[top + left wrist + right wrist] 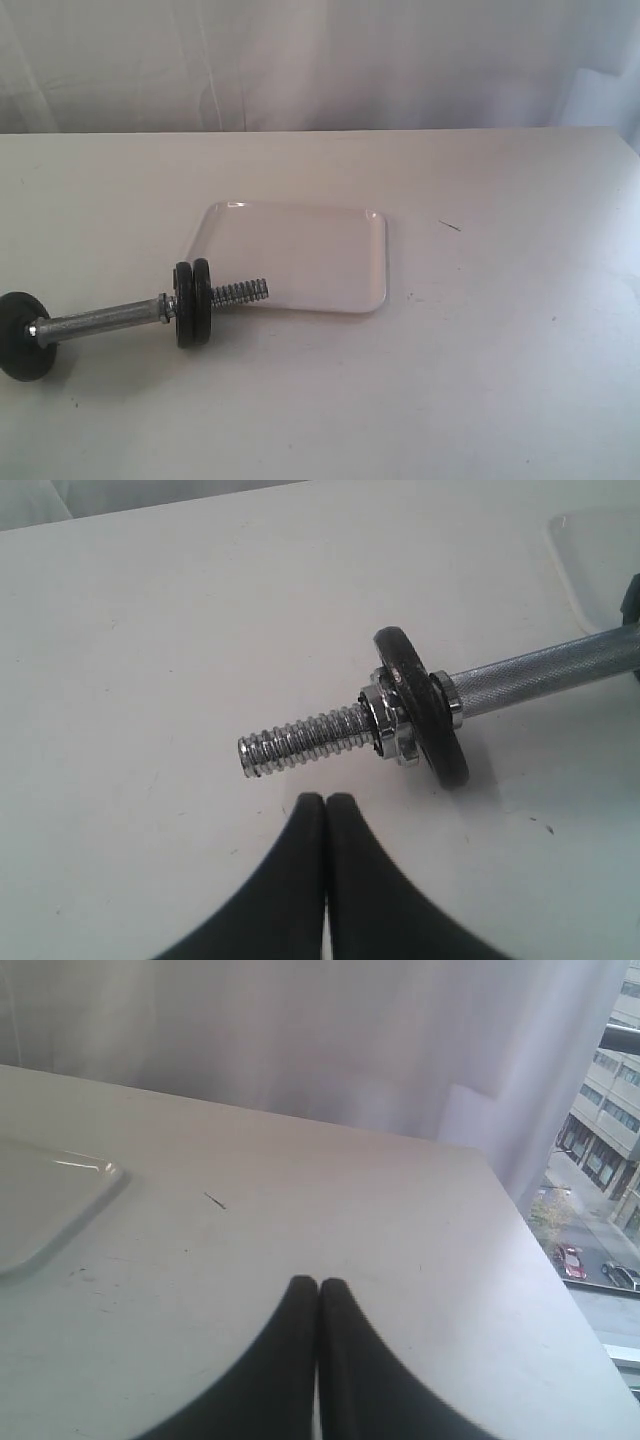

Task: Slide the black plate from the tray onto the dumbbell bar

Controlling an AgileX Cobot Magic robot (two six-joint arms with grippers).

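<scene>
Black plate [201,300] seems already slid on the dumbbell bar [100,322], at the end away from your left gripper [326,800], though blur hides how snug. The tray [300,250] beside your right gripper [318,1285] holds nothing. Both grippers are closed and empty; little seems left.

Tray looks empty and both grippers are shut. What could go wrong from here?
1. No nut shows outboard of the two black plates on the dumbbell bar; if the bar is jolted, they might slide off that end toward the tray.
2. The shut left gripper sits close to the bar's other threaded end; a nudge could roll the bar on its plates.
</scene>
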